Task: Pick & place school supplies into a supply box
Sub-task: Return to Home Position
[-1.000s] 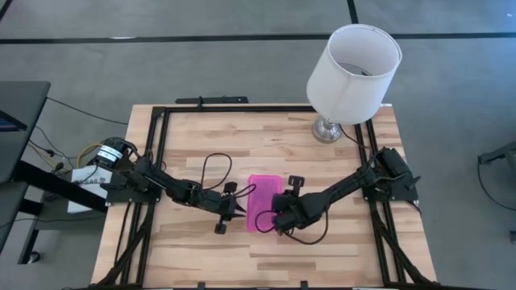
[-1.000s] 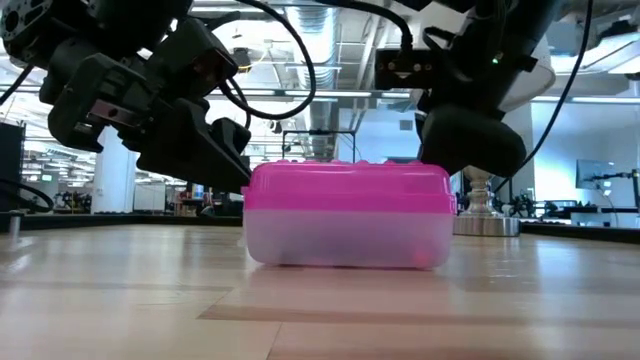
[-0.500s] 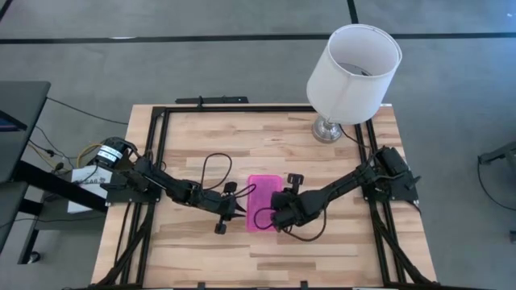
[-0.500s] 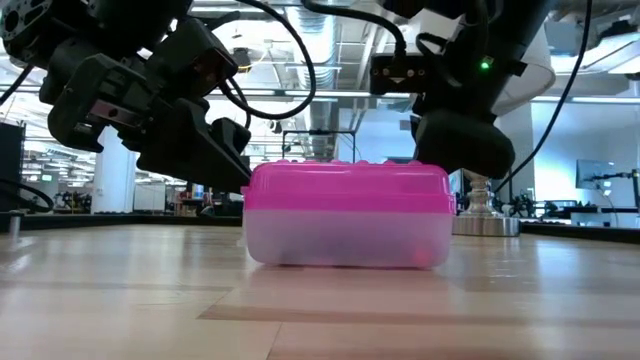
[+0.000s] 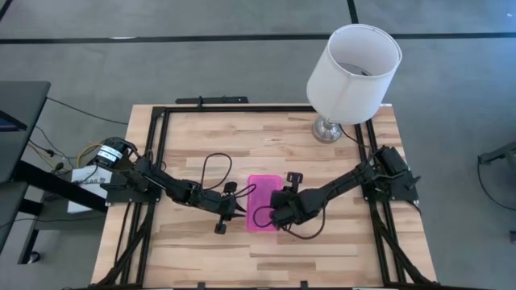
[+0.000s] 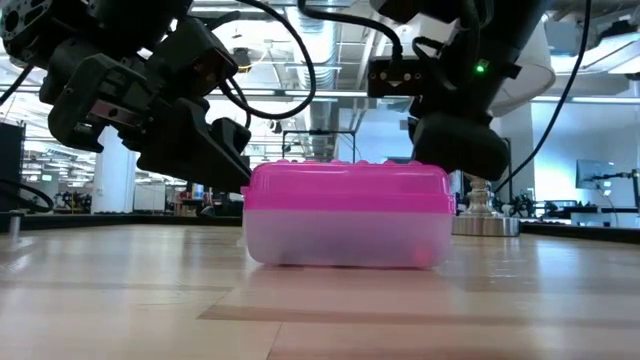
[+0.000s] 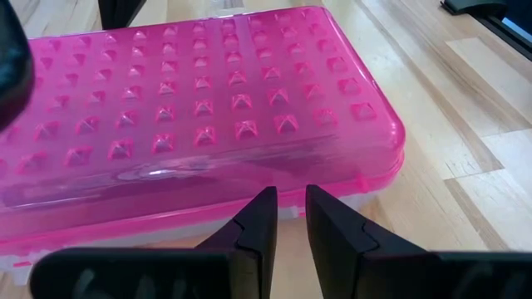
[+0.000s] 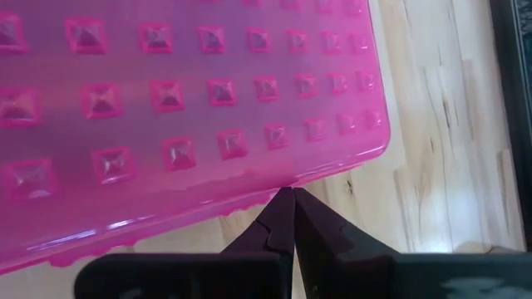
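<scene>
The supply box [image 5: 262, 201] lies flat on the table with its pink studded lid [image 7: 199, 108] closed over a cloudy clear base [image 6: 345, 240]. No pencils, pens or scissors show in any view. My left gripper [image 7: 289, 199] stands at the box's left long side, fingers a narrow gap apart, tips at the lid's rim. My right gripper [image 8: 287, 195] is shut at the box's right long side, near a corner. In the high view, left gripper [image 5: 239, 211] and right gripper [image 5: 276, 216] flank the box. My left gripper points slantwise down from the table's left at the lid's rim [image 7: 287, 178]; whether its fingertips [image 7: 268, 203] touch the rim, I cannot tell. My right gripper meets the lid's right edge [image 8: 283, 178] with its shut fingertips [image 8: 278, 203], coming from the table's right. The box rests flat on the table.
A white-shaded lamp [image 5: 353, 72] stands on its metal foot [image 6: 485, 222] at the table's far right corner. A black frame [image 5: 157, 153] runs around the wooden tabletop. Bare wood lies near and far of the box.
My right gripper has crept a little toward the table's left, closing on the box's right side. The box and my left gripper have stayed where they were.
</scene>
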Tool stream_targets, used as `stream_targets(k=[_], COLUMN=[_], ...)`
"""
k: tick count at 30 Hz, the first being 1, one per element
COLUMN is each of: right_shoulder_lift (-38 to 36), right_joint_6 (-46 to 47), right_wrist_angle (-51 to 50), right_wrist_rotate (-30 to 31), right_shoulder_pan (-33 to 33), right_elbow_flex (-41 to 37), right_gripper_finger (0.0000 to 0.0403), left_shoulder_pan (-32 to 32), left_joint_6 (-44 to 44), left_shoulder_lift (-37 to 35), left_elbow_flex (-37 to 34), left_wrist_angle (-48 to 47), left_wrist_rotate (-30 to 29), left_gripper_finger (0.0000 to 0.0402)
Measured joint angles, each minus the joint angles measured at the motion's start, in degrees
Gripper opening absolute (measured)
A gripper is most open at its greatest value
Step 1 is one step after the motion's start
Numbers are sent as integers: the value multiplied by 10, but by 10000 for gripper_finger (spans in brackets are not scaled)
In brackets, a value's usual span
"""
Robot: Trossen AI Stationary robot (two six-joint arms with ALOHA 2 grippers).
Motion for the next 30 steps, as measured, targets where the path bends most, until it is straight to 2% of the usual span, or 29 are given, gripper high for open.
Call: stream_targets(k=[18, 20, 24, 30], right_shoulder_lift=[0, 0, -11, -82], right_joint_6=[-11, 15, 70, 29], right_wrist_angle=[-9, -43, -97, -86], right_wrist_rotate=[1, 4, 43, 92], right_shoulder_pan=[-11, -8, 16, 95], right_elbow_flex=[0, 0, 0, 0], right_gripper_finger=[0, 0, 0, 0], left_shoulder_pan=[0, 0, 0, -14], left_joint_6=[1, 7, 14, 51], left_shoulder_lift=[0, 0, -2, -69], left_elbow_flex=[0, 0, 0, 1], left_wrist_angle=[-1, -13, -6, 23], left_wrist_rotate=[-1, -28, -121, -182], left_gripper_finger=[61, 61, 61, 61])
